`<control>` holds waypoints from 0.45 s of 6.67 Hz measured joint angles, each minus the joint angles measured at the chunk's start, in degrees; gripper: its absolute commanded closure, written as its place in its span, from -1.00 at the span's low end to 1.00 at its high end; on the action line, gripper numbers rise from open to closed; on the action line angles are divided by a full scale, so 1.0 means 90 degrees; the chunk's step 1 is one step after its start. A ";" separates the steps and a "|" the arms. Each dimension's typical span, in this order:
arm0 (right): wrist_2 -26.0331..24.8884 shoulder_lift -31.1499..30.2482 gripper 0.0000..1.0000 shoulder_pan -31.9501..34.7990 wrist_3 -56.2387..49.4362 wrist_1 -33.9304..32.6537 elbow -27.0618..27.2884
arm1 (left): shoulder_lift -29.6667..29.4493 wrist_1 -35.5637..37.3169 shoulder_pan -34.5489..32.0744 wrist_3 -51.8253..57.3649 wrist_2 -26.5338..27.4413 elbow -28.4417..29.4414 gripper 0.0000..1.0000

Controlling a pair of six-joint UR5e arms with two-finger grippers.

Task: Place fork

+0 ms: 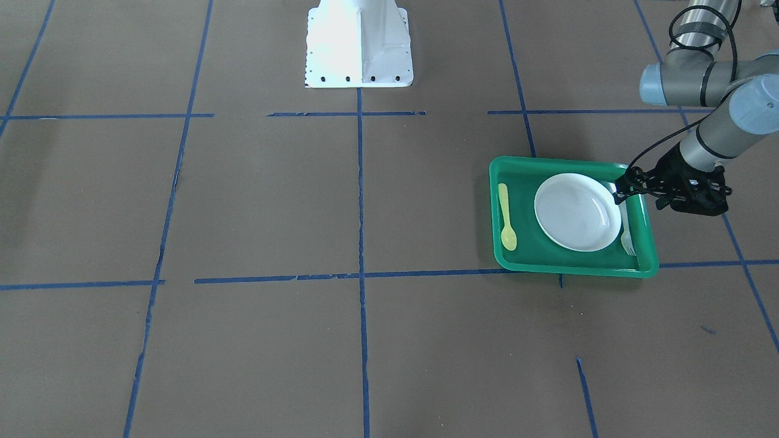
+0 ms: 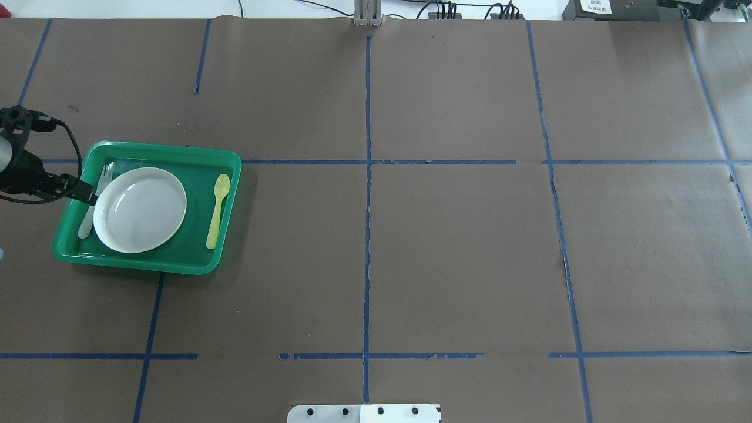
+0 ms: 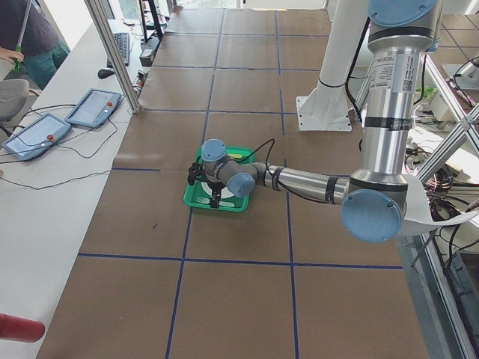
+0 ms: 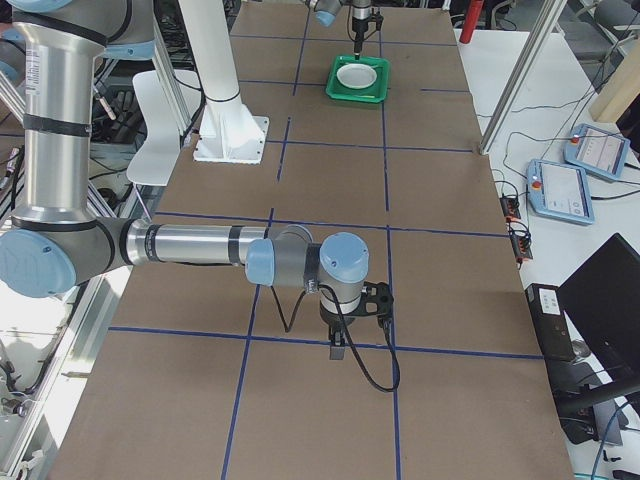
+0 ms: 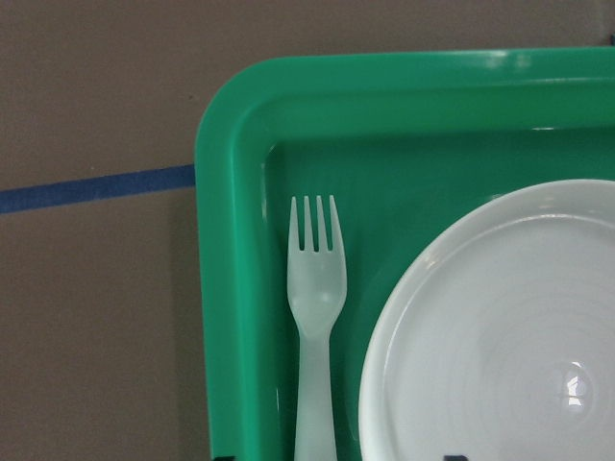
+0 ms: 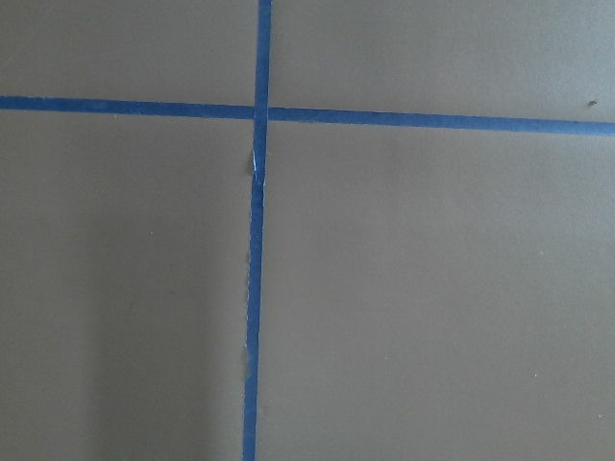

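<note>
The pale plastic fork (image 5: 317, 288) lies flat in the green tray (image 5: 231, 288), between the tray wall and the white plate (image 5: 500, 327), tines toward the tray's corner. It also shows in the overhead view (image 2: 88, 220) and the front view (image 1: 627, 237). My left gripper (image 2: 91, 197) hangs low over the fork's handle at the tray's outer edge. Its jaws stand apart on either side of the handle, so it is open. My right gripper (image 4: 340, 345) shows only in the right side view, over bare table far from the tray; it is open.
A yellow plastic spoon (image 2: 217, 205) lies in the tray (image 2: 176, 267) on the plate's (image 2: 140, 210) other side. The white robot base (image 1: 359, 48) stands at the table's middle edge. Blue tape lines cross the brown table.
</note>
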 measured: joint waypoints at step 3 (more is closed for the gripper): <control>0.0000 0.0000 -1.00 0.0000 0.0000 0.0000 -0.0003 | 0.0284 0.1034 -0.1292 0.1926 -0.0418 -0.0051 -1.00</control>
